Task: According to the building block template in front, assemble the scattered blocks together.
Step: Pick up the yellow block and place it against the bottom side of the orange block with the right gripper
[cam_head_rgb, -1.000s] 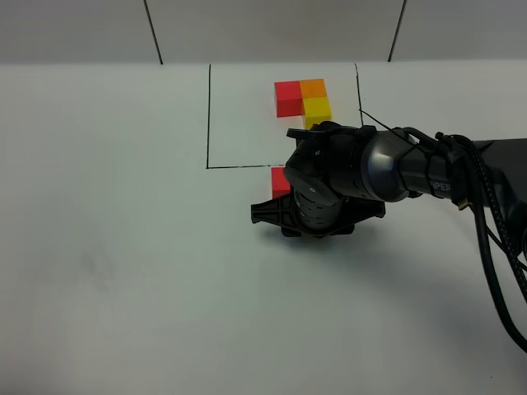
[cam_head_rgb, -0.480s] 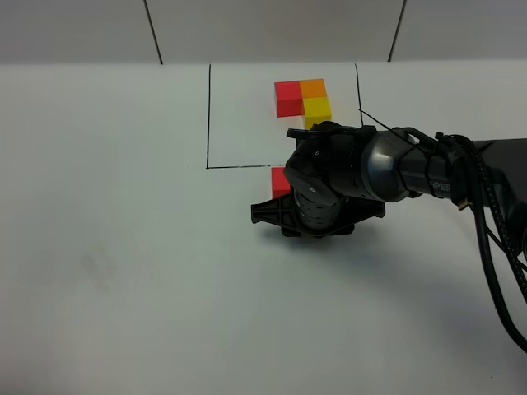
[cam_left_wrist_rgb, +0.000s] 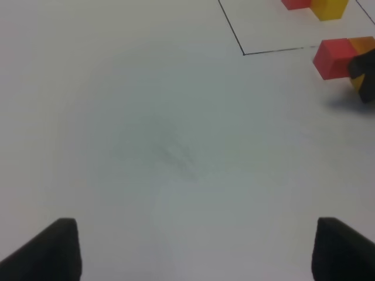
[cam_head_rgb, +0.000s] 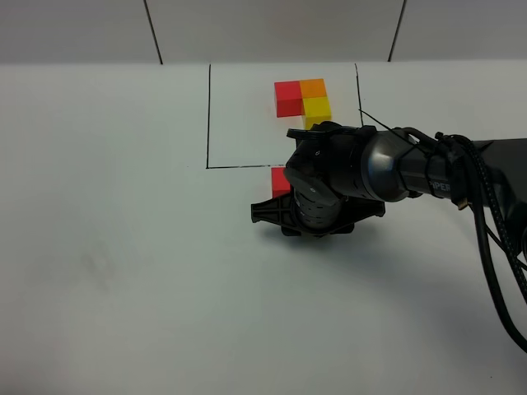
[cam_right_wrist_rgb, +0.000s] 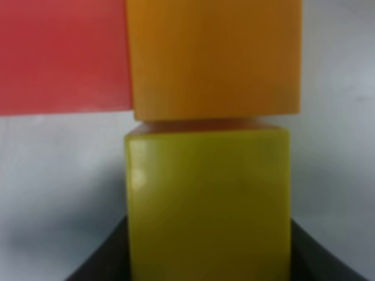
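Right gripper (cam_head_rgb: 317,216) down over the loose cubes, grip unclear.
Yellow cube (cam_right_wrist_rgb: 208,202) sat between its fingers, touching orange cube (cam_right_wrist_rgb: 214,55) beside red cube (cam_head_rgb: 280,181); template (cam_head_rgb: 303,99) near the far edge; left gripper (cam_left_wrist_rgb: 190,249) spread apart.

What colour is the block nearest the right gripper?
Yellow block, clearest in the right wrist view.

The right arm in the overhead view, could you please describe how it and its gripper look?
The right arm is glossy black with rounded, bulbous joint housings and small white lettering near the wrist. Black cables loop along its side. Its gripper is matte black and angular. In the left wrist view, the left gripper's fingers are also black.
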{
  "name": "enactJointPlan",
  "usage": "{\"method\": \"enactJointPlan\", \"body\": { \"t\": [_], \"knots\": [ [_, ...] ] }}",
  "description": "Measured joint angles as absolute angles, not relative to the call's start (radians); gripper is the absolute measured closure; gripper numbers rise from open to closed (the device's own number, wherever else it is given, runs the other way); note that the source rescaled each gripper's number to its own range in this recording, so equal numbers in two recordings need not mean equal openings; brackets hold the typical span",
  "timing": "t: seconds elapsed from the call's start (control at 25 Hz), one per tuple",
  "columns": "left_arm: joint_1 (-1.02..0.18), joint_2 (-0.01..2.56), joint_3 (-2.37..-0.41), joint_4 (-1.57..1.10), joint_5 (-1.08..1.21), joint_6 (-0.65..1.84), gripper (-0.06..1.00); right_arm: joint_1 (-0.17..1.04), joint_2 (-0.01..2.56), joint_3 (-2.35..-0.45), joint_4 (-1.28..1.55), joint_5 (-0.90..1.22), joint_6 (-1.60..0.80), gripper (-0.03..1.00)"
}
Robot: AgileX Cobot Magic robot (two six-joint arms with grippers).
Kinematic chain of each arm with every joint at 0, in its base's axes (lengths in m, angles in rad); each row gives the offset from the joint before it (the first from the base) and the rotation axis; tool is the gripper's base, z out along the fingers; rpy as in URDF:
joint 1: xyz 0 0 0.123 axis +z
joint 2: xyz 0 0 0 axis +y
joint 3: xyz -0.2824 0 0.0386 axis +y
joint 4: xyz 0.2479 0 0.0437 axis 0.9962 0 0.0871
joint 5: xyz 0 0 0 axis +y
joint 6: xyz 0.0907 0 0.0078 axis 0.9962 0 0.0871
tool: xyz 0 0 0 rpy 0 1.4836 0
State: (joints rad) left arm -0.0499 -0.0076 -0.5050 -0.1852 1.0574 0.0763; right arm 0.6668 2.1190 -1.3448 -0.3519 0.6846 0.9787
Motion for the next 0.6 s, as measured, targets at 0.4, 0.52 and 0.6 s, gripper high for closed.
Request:
{"method": "enactJointPlan", "body": {
  "t": [0.4, 0.52, 0.6],
  "knots": [
    [-0.05, -0.008, -0.505, -0.185, 1.057, 0.076, 0.2, 0.667, 2.12, -1.345, -0.354, 0.672, 0.979, 0.95],
    [-0.05, -0.008, -0.505, -0.185, 1.057, 0.076, 0.2, 0.667, 2.12, -1.345, -0.354, 0.672, 0.979, 0.95],
    [-0.05, -0.008, -0.505, -0.185, 1.057, 0.076, 0.2, 0.667, 2.12, -1.345, -0.354, 0.671, 0.979, 0.95]
  ]
}}
